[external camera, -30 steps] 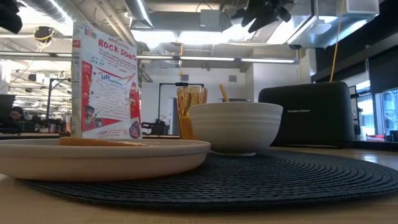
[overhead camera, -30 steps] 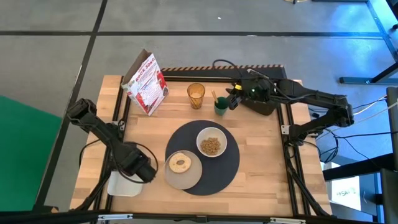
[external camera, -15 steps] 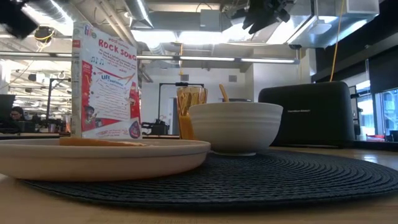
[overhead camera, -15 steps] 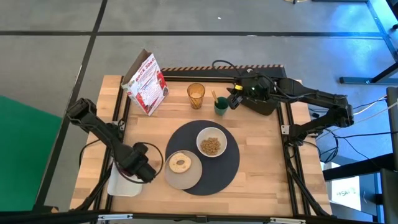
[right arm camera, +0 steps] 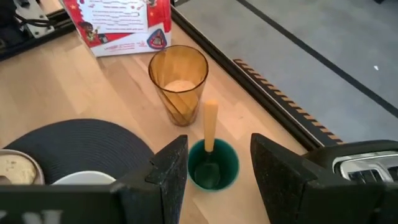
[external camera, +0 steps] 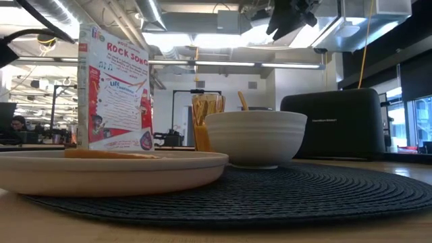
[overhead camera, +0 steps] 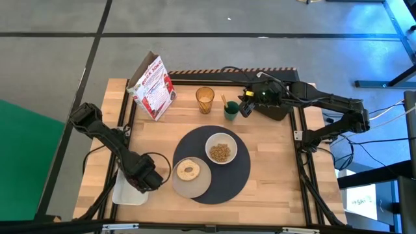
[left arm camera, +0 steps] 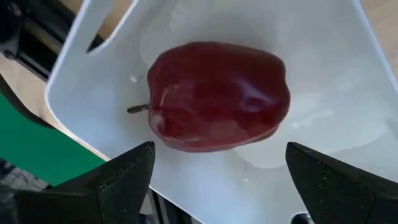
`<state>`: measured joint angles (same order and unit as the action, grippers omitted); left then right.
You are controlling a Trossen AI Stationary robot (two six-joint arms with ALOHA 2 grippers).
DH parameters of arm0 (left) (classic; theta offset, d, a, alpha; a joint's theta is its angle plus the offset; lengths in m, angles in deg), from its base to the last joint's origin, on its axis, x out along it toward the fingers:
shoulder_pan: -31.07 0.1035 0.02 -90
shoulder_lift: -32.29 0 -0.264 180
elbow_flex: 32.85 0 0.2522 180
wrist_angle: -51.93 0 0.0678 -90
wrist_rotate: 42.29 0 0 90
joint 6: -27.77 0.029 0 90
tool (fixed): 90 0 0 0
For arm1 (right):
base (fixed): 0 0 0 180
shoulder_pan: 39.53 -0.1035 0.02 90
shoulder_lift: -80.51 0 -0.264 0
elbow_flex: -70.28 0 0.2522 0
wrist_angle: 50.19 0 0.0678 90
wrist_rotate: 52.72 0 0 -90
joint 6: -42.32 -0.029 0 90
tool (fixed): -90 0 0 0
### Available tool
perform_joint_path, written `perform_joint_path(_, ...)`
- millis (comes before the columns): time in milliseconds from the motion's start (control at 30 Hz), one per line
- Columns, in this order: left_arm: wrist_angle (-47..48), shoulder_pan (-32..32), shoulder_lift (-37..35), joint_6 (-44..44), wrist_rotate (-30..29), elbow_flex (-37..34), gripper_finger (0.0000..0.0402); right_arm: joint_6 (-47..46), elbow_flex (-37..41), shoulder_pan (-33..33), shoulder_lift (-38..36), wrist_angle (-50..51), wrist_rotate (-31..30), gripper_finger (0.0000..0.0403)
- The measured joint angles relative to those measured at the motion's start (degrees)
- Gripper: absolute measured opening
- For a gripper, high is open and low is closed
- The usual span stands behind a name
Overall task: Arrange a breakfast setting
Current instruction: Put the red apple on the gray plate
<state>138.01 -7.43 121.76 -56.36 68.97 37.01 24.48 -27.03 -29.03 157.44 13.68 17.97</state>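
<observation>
The orange-handled spoon (right arm camera: 210, 134) is standing handle-up in a small green cup (right arm camera: 212, 165) at the back of the bench (overhead camera: 273, 175), just beside the amber tumbler (overhead camera: 205, 99) and not yet at the setting. The right gripper (right arm camera: 217, 163) is hovering up to the right of it, angled toward it, fingers (right arm camera: 166, 167) partly apart with nothing between them, one on each side of the cup in the right wrist view. To do this step well, I judge the fingers should be coming down onto the upper handle rather than the cup rim, closing squarely on it, then lifting straight up so the cup stays put and the tumbler next to it is not knocked. The black toaster (overhead camera: 276, 107) lies just under the arm.

The round dark grey mat (overhead camera: 212, 164) is lying mid-bench, carrying the white bowl (overhead camera: 221, 149) of cereal; the white plate (overhead camera: 191, 177) with a bagel (overhead camera: 189, 171) is overlapping its edge. A cereal box (overhead camera: 152, 85) is standing at the back.

The left gripper (left arm camera: 217, 177) is poised over a red apple (left arm camera: 217, 96) lying in the white tray (left arm camera: 323, 93) at the bench's front corner, fingers (left arm camera: 118, 177) spread wide and touching nothing.
</observation>
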Motion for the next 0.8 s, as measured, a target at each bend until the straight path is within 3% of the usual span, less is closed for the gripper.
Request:
perform_joint_path(267, 0.1, 0.21, -0.1, 2.3, 5.4, 3.07, 0.0354, -1.75, 0.0, 0.0, 0.02, -0.92, 3.03, 0.0166)
perform_joint_path(367, 0.43, -0.42, -1.23, 3.42, 0.76, 7.25, 0.0354, -1.51, -0.02, 0.02, 1.45, -4.33, 8.92, 0.0166)
perform_joint_path(533, 3.16, -1.71, -4.1, 0.89, -12.76, 11.17, 0.0354, -3.21, -0.02, -1.29, 6.3, -12.03, 19.65, 0.0166)
perform_joint_path(667, 6.24, -3.84, -6.52, -0.88, -20.36, 9.33, 0.0354, -10.72, -0.02, -5.0, 9.63, -15.98, 18.67, 0.0166)
perform_joint_path(800, 3.97, -6.12, -8.48, 5.98, -22.26, 4.11, 0.0345, -19.77, 0.0, -10.88, 11.49, -18.69, 9.75, 0.0166)
